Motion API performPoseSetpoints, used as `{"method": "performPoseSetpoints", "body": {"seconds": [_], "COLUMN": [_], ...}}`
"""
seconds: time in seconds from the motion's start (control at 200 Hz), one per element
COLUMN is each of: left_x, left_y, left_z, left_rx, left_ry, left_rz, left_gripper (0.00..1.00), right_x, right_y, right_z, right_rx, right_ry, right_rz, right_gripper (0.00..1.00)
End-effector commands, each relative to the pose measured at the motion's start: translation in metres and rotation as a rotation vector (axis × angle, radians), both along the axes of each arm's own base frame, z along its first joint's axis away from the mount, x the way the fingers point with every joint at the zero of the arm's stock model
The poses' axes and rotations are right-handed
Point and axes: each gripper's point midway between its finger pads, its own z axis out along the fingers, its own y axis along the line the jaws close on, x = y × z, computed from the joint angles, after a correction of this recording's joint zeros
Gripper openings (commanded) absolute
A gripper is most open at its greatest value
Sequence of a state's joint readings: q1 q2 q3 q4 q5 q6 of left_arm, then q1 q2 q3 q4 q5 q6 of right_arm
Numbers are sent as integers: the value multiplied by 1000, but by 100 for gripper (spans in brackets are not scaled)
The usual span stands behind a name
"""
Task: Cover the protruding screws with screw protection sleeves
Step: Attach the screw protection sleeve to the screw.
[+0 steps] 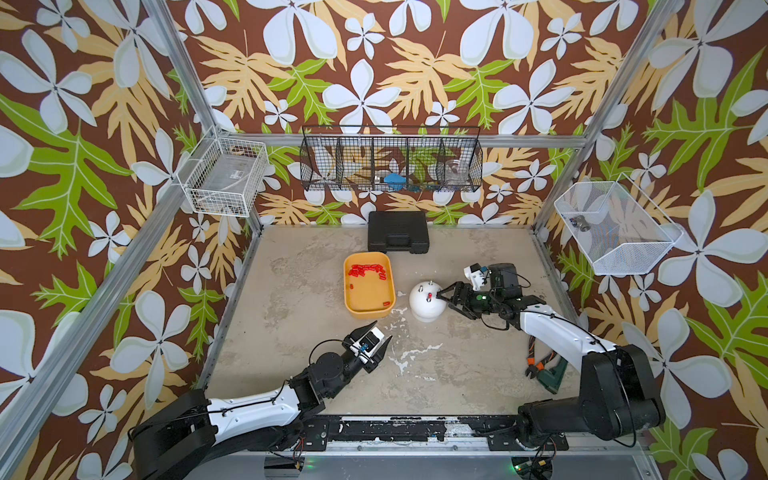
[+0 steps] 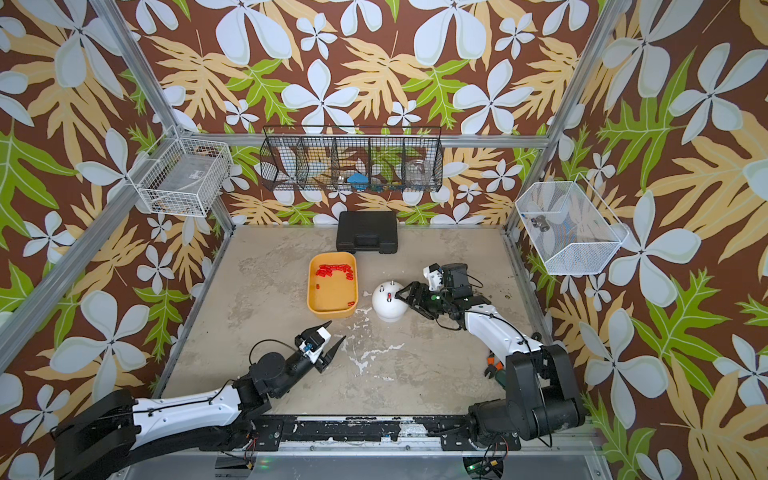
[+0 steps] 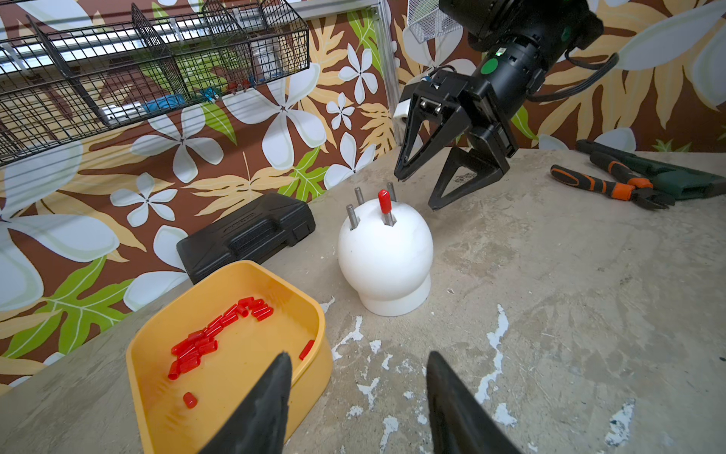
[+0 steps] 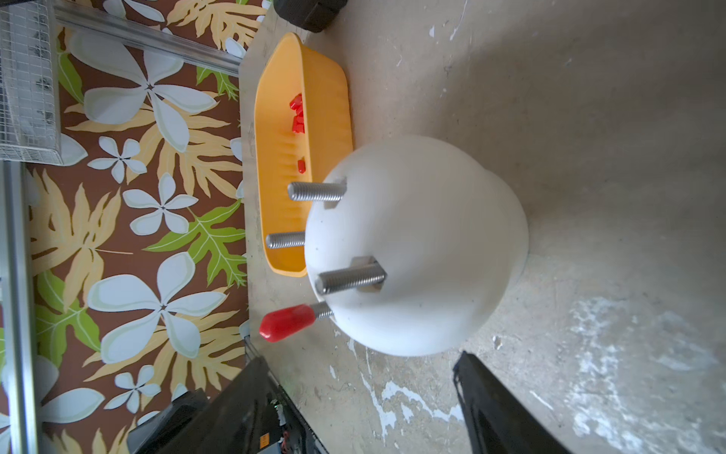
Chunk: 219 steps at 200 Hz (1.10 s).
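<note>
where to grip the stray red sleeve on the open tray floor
Pinch the stray sleeve across its middle, coming straight down: it lies flat on the yellow tray floor, apart from the pile, so the jaws should fit either side.

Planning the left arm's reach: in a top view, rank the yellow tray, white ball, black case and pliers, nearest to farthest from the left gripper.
1. Yellow tray, just ahead of the left gripper.
2. White ball, ahead and to the right.
3. Black case, at the back wall.
4. Pliers, far right, near the front.
</note>
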<state>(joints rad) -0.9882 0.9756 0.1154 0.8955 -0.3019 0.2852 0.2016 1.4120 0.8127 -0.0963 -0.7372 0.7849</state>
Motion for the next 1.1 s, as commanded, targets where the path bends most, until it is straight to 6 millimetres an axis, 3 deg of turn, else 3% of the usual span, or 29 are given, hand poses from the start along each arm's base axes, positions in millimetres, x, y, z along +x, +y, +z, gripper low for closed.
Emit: {"method": "performPoseSetpoints", "body": {"seconds": [0.0, 0.11, 0.42, 0.836, 0.951, 1.091], "left_x": [1, 1, 2, 0, 1, 1], "left_y": [-2, -2, -4, -5, -5, -6], "left_z": [7, 7, 6, 5, 5, 5], "left_rx": [-23, -21, -9, -8, -7, -6], "left_ry": [-12, -10, -6, -3, -2, -1], "left_rz": [-4, -3, -7, -15, -14, -15], "left_gripper": [56, 56, 56, 56, 56, 56], "right_x": [0, -1, 4, 0, 0, 5], "right_y": [5, 9, 22, 20, 23, 22], "right_z": [10, 17, 0, -38, -34, -15], "right_rx": [42, 65, -64, -72, -51, -55], "right_ry": [14, -3, 29, 122, 121, 64], "right_rz": [6, 22, 11, -10, 8, -2], "right_gripper": [81, 83, 87, 86, 86, 86]}}
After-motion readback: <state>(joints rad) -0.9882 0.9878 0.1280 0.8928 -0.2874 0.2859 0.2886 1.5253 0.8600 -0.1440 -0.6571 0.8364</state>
